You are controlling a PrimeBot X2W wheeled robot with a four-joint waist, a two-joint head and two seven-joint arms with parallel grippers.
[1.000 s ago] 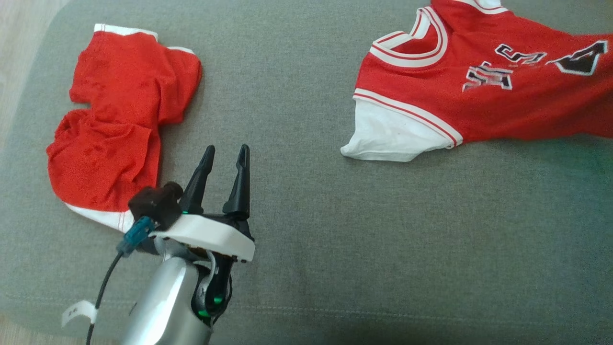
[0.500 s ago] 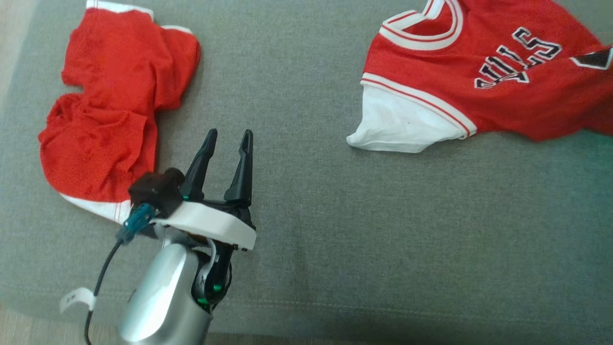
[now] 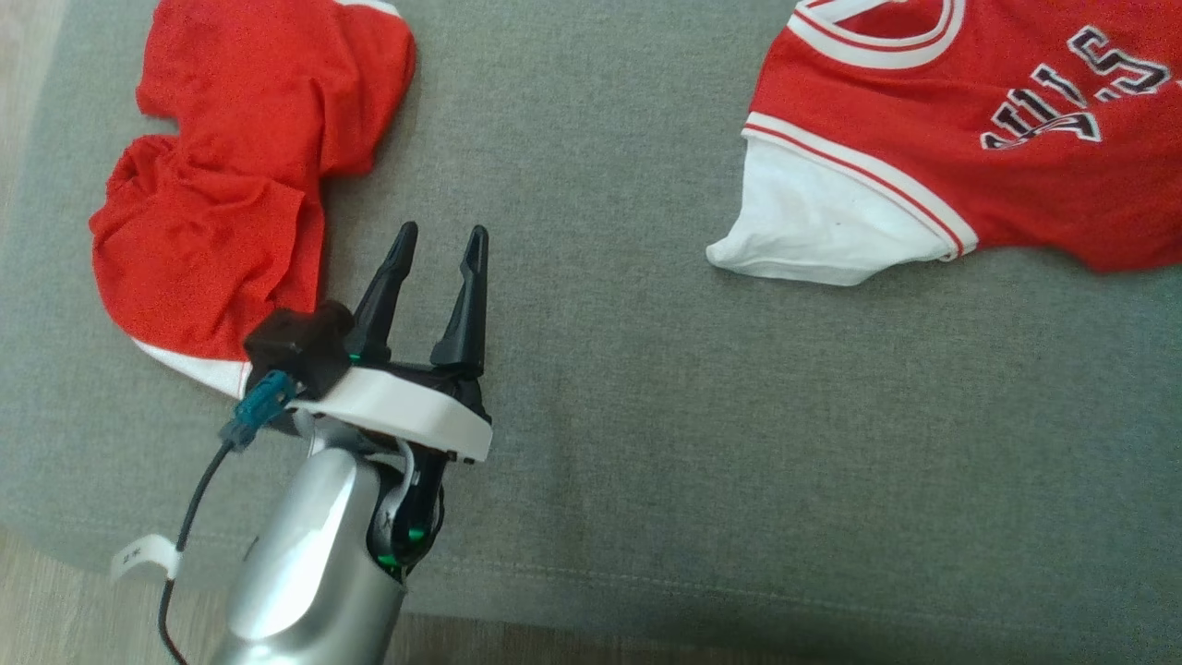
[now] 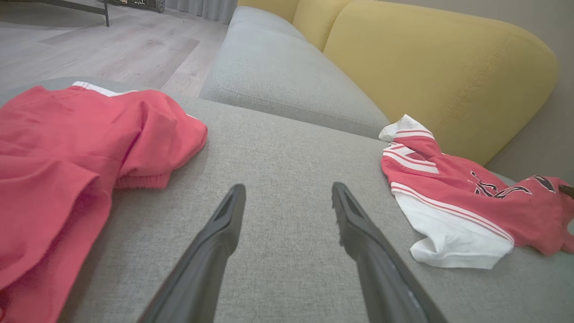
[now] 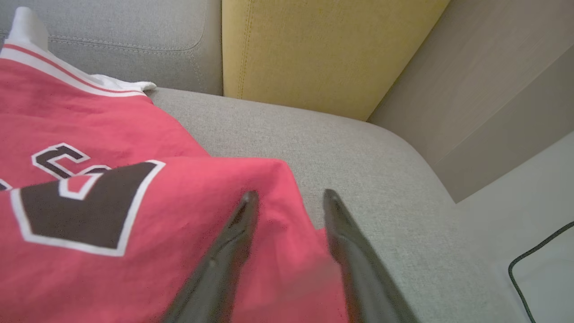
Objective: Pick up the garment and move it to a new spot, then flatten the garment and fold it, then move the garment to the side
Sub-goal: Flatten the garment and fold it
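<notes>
Supporting jersey (image 3: 1016,185): grey cushion (image 3: 646,416) (yellow backrest (image 4: 426,67))

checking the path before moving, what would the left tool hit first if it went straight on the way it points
Probably the bare grey cushion, in the gap between the red shorts and the jersey; the left tool points at neither. Depth is unclear.
</notes>
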